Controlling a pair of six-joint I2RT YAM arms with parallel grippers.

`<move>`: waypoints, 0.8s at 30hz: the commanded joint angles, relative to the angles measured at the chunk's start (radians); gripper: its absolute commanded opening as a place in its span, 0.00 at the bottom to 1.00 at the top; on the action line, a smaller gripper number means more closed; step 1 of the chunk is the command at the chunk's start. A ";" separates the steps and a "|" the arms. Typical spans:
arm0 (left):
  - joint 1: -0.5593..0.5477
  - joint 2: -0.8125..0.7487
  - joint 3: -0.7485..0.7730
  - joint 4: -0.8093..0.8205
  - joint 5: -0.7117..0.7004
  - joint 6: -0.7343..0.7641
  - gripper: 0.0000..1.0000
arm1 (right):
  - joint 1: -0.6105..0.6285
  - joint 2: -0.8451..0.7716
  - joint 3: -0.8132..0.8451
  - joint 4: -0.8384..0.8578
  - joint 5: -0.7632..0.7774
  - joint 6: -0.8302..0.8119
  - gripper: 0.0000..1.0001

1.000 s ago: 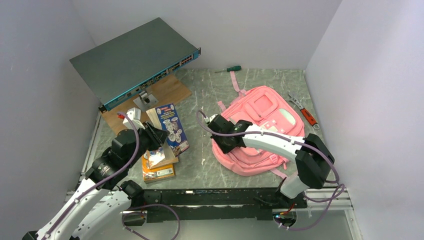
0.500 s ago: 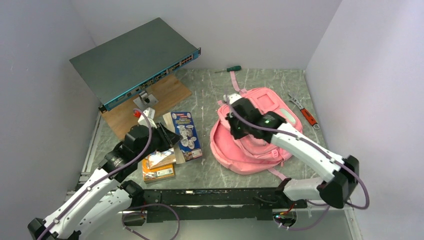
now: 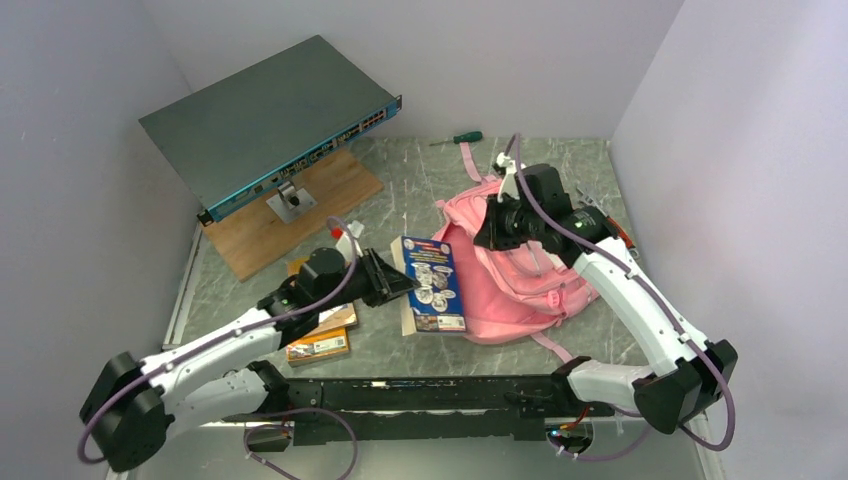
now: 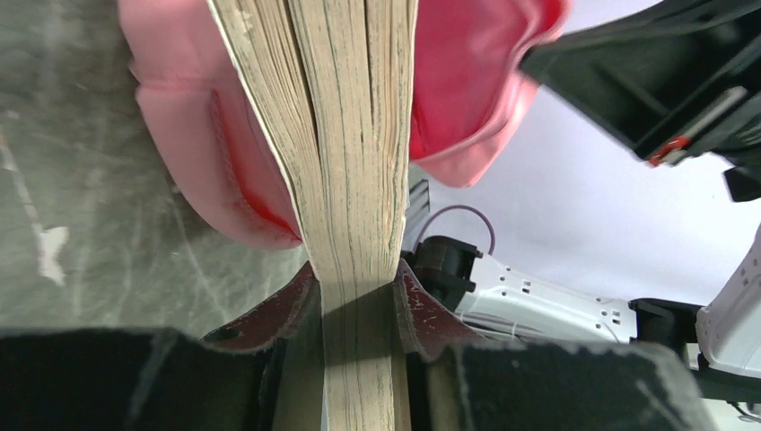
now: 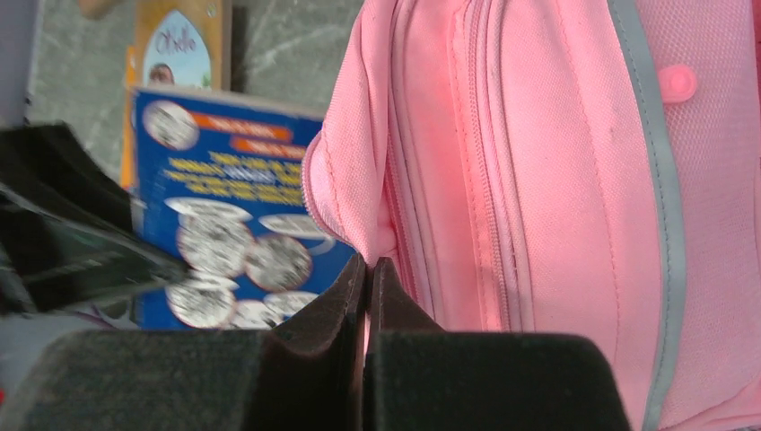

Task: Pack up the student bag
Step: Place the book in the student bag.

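Note:
The pink student bag (image 3: 525, 275) lies at the table's middle right. My right gripper (image 3: 490, 232) is shut on a fold of its pink fabric (image 5: 372, 235) and holds that edge lifted; the bag fills the right wrist view (image 5: 538, 180). My left gripper (image 3: 395, 283) is shut on a thick blue-covered book (image 3: 433, 283), held at the bag's near left edge. In the left wrist view the book's page edges (image 4: 345, 135) run up between my fingers (image 4: 278, 310), and the bag's open mouth (image 4: 238, 171) sits around the far end. The blue cover shows in the right wrist view (image 5: 229, 233).
Two more books (image 3: 318, 335) lie stacked at the near left. A network switch (image 3: 265, 120) rests tilted on a wooden board (image 3: 290, 215) at the back left. A green screwdriver (image 3: 460, 138) lies at the back. Red-handled pliers (image 3: 618, 235) lie right of the bag.
My left arm has carried the blue book rightward from the stack to the bag's edge. My right arm has swung back and right, lifting the bag's fabric.

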 commanded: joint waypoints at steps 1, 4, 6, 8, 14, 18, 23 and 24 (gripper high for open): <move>-0.087 0.113 0.038 0.328 -0.025 -0.158 0.00 | -0.061 -0.032 0.109 0.148 -0.115 0.069 0.00; -0.137 0.219 0.055 0.409 -0.069 -0.192 0.00 | -0.089 -0.027 0.131 0.158 -0.161 0.083 0.00; -0.149 0.295 0.083 0.458 -0.069 -0.208 0.00 | -0.099 -0.022 0.139 0.163 -0.190 0.087 0.00; -0.157 0.372 0.106 0.548 -0.075 -0.245 0.00 | -0.104 -0.019 0.145 0.163 -0.205 0.088 0.00; -0.195 0.591 0.222 0.743 -0.156 -0.333 0.00 | -0.111 -0.034 0.141 0.155 -0.240 0.094 0.00; -0.212 0.722 0.353 0.702 -0.226 -0.267 0.00 | -0.111 -0.029 0.167 0.121 -0.261 0.084 0.00; -0.210 0.926 0.448 0.826 -0.231 -0.308 0.00 | -0.119 -0.035 0.210 0.056 -0.248 0.047 0.00; -0.213 0.959 0.477 0.823 -0.229 -0.301 0.00 | -0.120 -0.027 0.218 0.046 -0.261 0.044 0.00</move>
